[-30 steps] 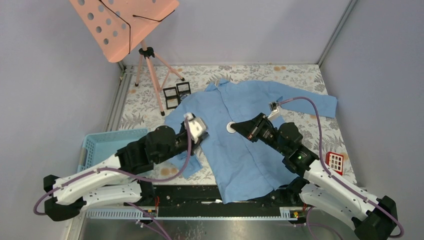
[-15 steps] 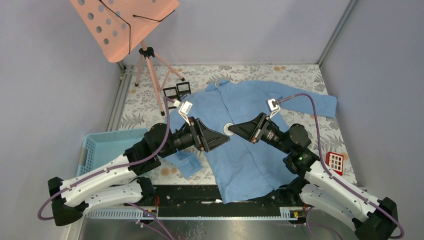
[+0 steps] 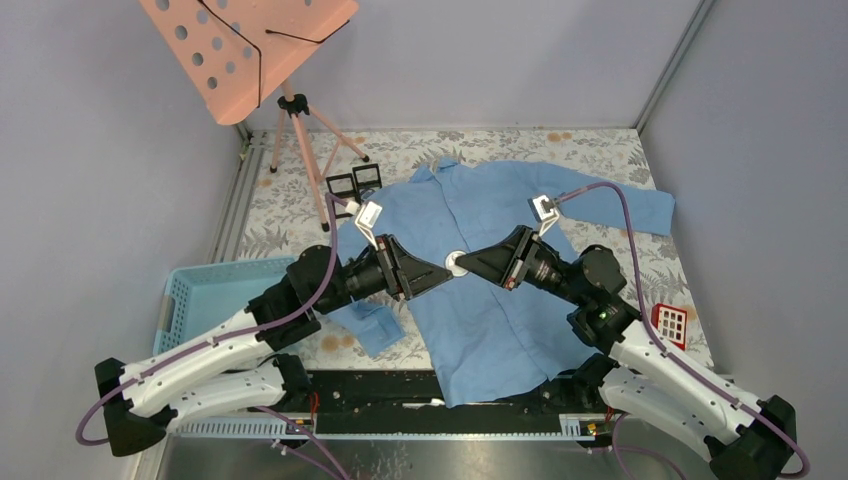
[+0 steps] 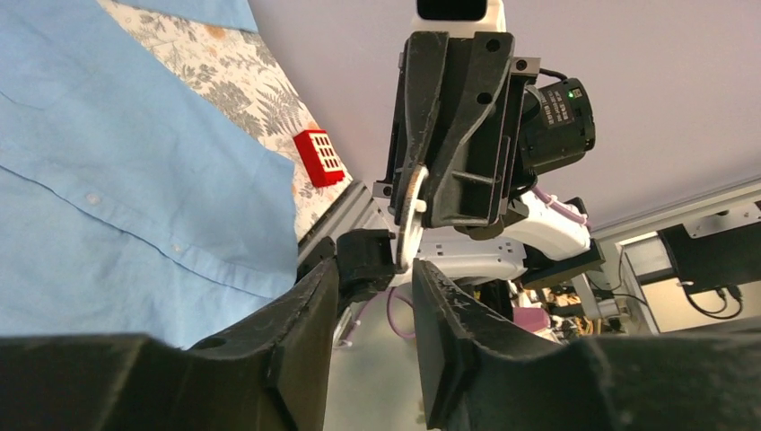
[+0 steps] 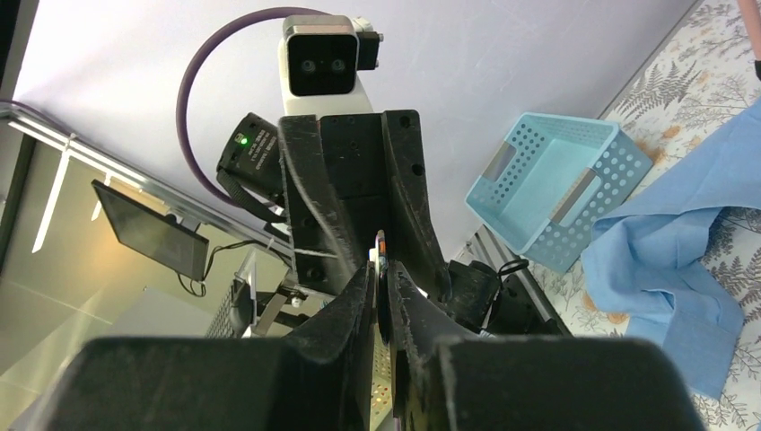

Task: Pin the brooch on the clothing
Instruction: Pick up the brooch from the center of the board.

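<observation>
The light blue shirt [image 3: 490, 300] lies spread flat on the floral table, collar at the far side. It also shows in the left wrist view [image 4: 108, 180] and the right wrist view [image 5: 664, 260]. My right gripper [image 3: 470, 262] is shut on the brooch [image 3: 457, 263], a thin white round disc, and holds it above the shirt's chest. The right wrist view shows the brooch [image 5: 380, 251] edge-on between the closed fingers of that gripper [image 5: 381, 278]. My left gripper [image 3: 443, 270] faces it tip to tip. In its wrist view the left gripper [image 4: 377, 269] is open, and the brooch's edge [image 4: 408, 211] reaches its gap.
A light blue plastic basket [image 3: 200, 290] stands at the near left. A pink music stand [image 3: 250, 50] stands on a tripod at the far left, with small black frames [image 3: 352, 190] beside it. A red gridded block [image 3: 669, 322] lies at the right edge.
My left gripper has turned near the brooch to face the right gripper. The right gripper has turned slightly, still holding the brooch.
</observation>
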You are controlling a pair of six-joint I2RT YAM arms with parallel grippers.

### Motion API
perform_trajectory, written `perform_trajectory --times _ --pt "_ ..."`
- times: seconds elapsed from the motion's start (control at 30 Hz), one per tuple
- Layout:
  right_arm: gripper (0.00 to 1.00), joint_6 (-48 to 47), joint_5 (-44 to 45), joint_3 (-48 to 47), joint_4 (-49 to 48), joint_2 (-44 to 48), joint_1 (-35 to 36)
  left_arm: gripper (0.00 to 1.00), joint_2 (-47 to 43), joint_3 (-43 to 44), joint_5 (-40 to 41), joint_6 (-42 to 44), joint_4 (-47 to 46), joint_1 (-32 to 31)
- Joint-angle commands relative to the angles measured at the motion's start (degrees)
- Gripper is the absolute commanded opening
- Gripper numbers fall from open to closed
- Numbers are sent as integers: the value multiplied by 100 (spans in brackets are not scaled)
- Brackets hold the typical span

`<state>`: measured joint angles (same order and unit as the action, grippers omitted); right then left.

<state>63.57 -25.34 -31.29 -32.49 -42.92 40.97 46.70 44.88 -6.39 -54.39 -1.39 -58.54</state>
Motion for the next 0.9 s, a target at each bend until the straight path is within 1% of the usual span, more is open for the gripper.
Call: perform_trajectory --times 0.0,0.2,0.27,0.33,0.37,0.43,0.47,0.5,0.57,0.63,0.67,0.7,0.73,0.8,0.83,0.87 --pt "0 -101 -317 -343 -299 -56 -4 36 64 129 -274 -50 -284 44" --pt "0 -64 -503 -412 -324 -197 -6 35 50 54 -339 -124 -534 49" --pt "0 -72 -535 -415 -311 -216 -2 32 54 57 -351 -122 -561 49" --pt "0 -74 -551 -430 -302 -231 -2 21 71 67 -379 -107 -573 60" --pt "0 -74 -552 -424 -295 -231 -1 19 79 65 -390 -113 -567 62" --pt "0 -71 -551 -430 -286 -243 -4 10 102 57 -413 -96 -573 62" --pt "0 -73 -552 -430 -280 -241 -9 3 104 45 -419 -79 -596 62" --pt "5 -81 -555 -423 -272 -242 -8 0 92 27 -413 -62 -594 69" --pt "19 -109 -516 -426 -191 -199 -7 0 69 21 -383 -15 -542 75" --pt "39 -177 -407 -428 -14 -114 -5 0 74 69 -407 95 -387 95" --pt "46 -230 -334 -440 98 -55 -5 0 87 125 -439 178 -259 105" --pt "58 -305 -237 -456 252 24 -2 0 107 190 -475 262 -139 125" --pt "66 -416 -138 -486 377 107 -6 0 136 262 -512 344 11 144" --pt "78 -574 49 -524 693 280 -2 0 175 421 -621 561 287 190" --pt "82 -672 134 -560 890 351 -5 0 185 491 -696 674 403 220" --pt "84 -766 197 -600 1081 408 -3 0 194 565 -792 803 488 259"
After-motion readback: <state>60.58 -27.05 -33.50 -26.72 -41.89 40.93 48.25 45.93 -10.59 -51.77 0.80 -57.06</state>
